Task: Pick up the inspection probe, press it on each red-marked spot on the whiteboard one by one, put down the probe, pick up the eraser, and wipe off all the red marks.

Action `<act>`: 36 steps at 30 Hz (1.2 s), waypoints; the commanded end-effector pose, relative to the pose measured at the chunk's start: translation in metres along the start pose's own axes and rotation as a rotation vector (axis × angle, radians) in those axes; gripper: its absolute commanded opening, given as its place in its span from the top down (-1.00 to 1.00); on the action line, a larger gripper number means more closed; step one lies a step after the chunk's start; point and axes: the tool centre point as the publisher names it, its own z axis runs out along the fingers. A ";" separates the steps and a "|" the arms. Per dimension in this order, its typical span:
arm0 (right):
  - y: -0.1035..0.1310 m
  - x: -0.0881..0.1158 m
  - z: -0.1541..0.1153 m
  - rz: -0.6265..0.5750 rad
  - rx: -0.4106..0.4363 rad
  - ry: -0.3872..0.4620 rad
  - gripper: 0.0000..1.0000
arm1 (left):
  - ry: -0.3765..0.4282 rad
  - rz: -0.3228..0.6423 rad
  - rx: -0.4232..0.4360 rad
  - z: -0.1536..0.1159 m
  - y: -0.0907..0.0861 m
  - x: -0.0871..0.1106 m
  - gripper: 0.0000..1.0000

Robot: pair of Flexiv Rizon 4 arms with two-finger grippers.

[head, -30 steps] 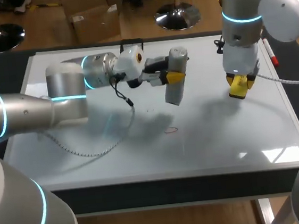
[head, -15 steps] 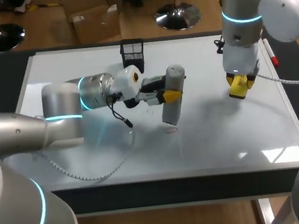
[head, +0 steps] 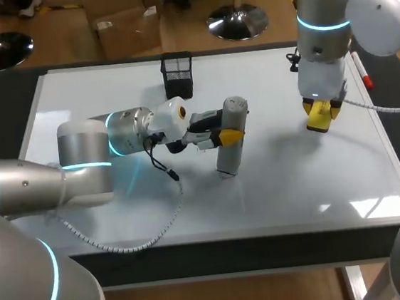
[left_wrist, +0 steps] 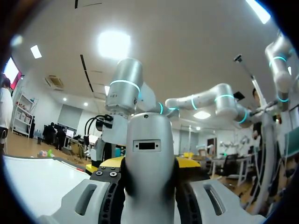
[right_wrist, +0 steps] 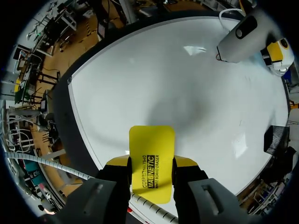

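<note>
Pressing under way: inspection probe (head: 228, 147) clamped in left gripper (head: 228, 135), tip down on whiteboard (head: 296, 183); eraser (right_wrist: 151, 149) clamped in right gripper (right_wrist: 150, 163), aloft; wiping not yet begun.

Only print I see: black lettering along the yellow eraser (right_wrist: 152, 156) held in my right gripper (right_wrist: 152, 163).
</note>
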 end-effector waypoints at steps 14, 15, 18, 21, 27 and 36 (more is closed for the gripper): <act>0.000 0.001 -0.001 -0.001 0.003 0.001 1.00 | 0.012 -0.020 0.012 -0.001 0.012 0.000 1.00; 0.000 0.001 -0.001 -0.001 0.003 0.001 1.00 | 0.012 -0.020 0.014 -0.001 0.012 0.001 1.00; 0.000 0.001 -0.001 -0.001 0.003 0.001 1.00 | 0.019 -0.018 0.002 0.001 0.014 0.003 1.00; 0.000 0.001 -0.001 -0.001 0.003 0.001 1.00 | 0.017 -0.024 -0.001 -0.001 0.019 0.003 1.00; 0.000 0.001 -0.001 -0.001 0.003 0.001 1.00 | 0.028 -0.008 -0.044 0.000 0.022 0.003 1.00; 0.000 0.001 -0.001 -0.001 0.003 0.001 1.00 | 0.033 0.007 -0.099 -0.003 0.027 0.003 1.00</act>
